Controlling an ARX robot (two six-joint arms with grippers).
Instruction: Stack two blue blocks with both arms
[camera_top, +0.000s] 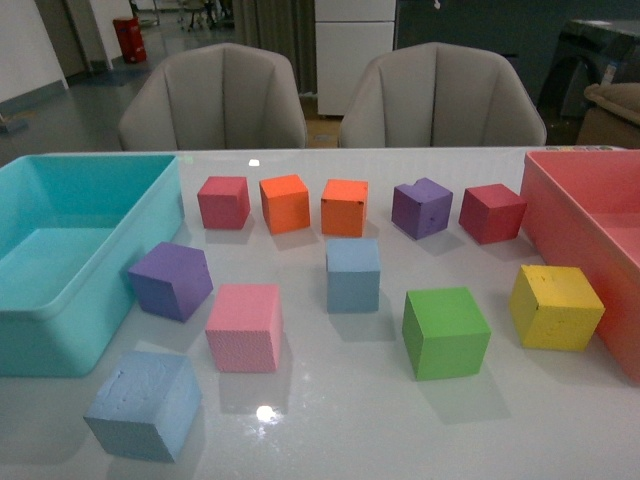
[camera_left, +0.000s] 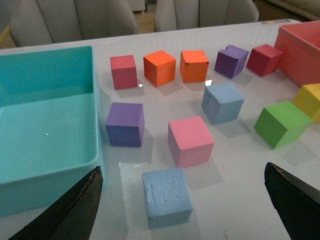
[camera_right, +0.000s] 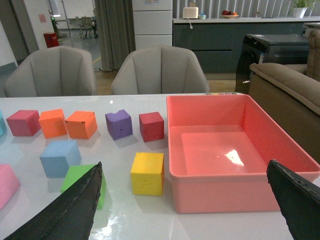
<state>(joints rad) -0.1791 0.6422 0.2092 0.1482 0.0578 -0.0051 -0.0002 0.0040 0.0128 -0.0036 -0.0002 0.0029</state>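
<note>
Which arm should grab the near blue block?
Left. The near blue block lies ahead of the open left gripper; the right gripper faces the pink bin, seeing only the farther blue block.

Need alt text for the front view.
Two pale blue foam cubes sit unstacked, front-left and mid-table, among other coloured cubes on a white table, between a turquoise plastic bin and a pink plastic bin. Grey chairs stand behind.

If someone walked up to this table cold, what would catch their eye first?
Bright foam cubes spread over the white table, between a big turquoise bin on the left and a pink bin on the right. The two blue blocks sit apart: one mid-table, one near the front left.
</note>
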